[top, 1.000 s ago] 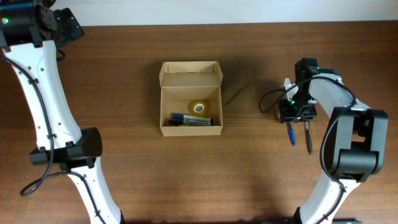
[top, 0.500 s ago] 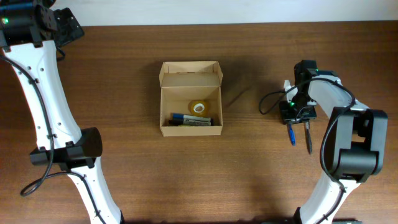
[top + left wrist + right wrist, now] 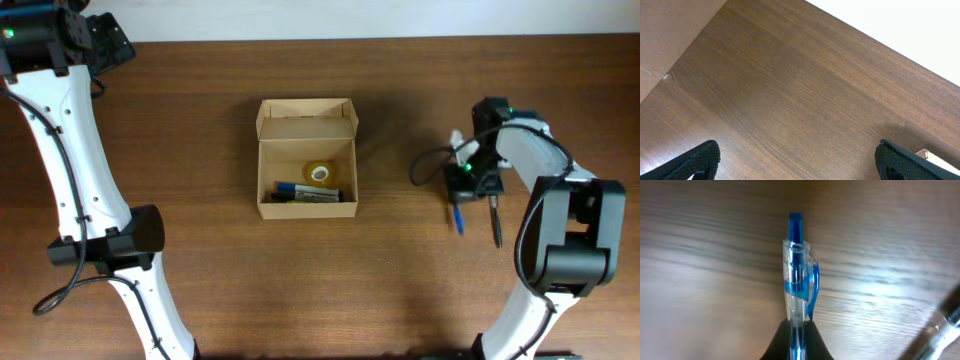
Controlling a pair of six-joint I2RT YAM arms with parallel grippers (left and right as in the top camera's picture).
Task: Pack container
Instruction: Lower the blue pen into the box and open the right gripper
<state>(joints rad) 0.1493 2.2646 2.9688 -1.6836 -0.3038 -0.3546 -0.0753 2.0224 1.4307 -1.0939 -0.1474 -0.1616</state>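
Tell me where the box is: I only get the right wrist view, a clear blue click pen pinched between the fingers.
Observer: The small tan cardboard box sits open at mid-table, off to the left of the right gripper holding the clear blue click pen.
Operator: Anything inside already?
Observer: A yellow tape roll and dark markers lie in it.
Operator: And the left gripper?
Observer: The left gripper is open, holding nothing, over the brown wooden table at its far left corner.
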